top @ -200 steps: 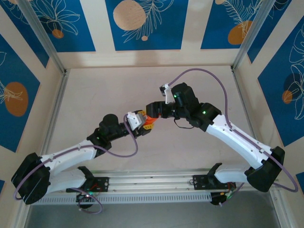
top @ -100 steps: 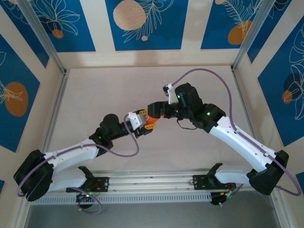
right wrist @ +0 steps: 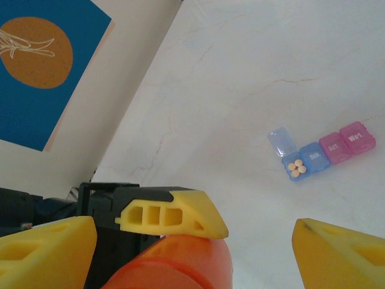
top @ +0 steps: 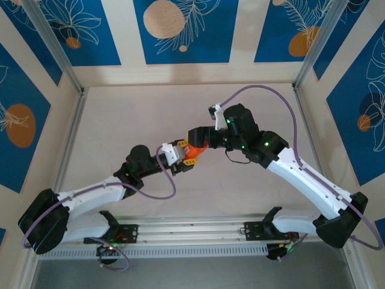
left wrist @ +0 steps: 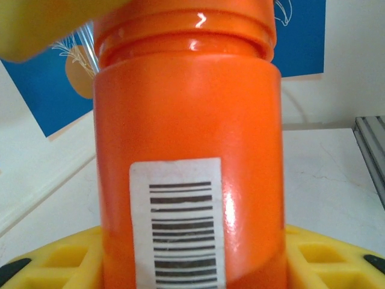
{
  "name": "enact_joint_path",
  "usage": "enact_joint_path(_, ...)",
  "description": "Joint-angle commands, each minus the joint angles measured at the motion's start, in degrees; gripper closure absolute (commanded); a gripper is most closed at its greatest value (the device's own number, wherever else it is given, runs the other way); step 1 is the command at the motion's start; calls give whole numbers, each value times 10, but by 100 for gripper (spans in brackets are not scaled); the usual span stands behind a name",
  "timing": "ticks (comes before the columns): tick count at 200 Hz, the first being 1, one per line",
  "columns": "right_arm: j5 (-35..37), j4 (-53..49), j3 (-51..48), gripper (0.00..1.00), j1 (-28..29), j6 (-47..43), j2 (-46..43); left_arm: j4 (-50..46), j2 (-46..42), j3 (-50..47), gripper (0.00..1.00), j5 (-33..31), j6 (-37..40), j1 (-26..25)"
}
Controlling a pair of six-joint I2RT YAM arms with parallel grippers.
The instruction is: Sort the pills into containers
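My left gripper is shut on an upright orange bottle with a barcode label, its yellow fingers clamped low on both sides. The bottle hangs above the table's middle. My right gripper stands open at the bottle's top, with its yellow fingers wide apart on either side and a gap to the bottle. The containers, a blue, purple and pink strip, lie on the table in the right wrist view. One blue lid is flipped open, and several small pale pills lie in that box.
The white table is bordered by an aluminium rail on the left and one on the right. Blue patterned wall panels close off the back and the sides.
My right gripper's jaws have opened wider around the bottle's top and its arm has shifted slightly. My left gripper and the bottle have hardly moved.
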Motion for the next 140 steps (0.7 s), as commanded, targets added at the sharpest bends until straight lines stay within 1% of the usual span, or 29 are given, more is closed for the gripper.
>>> enact_joint_path(1,45,-23,21,16,-14,10,6,80,-9,-12,100,29,-3,-4)
enact_joint_path(38,58,-20,21,17,-21,4,7,92,-15,-22,100,16,1,-4)
enact_joint_path(70,39,-12,50,17,-22,-47,13,108,-7,-27,100,19,-7,-1)
enact_joint_path(88,14,-5,73,17,-33,-92,11,128,2,-32,100,28,-24,8)
enact_joint_path(111,-47,6,106,17,-61,-138,4,139,10,-35,100,37,-36,12)
enact_joint_path(128,-72,3,130,17,-76,-178,-3,148,12,-39,100,36,-43,13)
enact_joint_path(140,-118,8,134,18,-88,-231,-10,155,13,-42,100,36,-48,16)
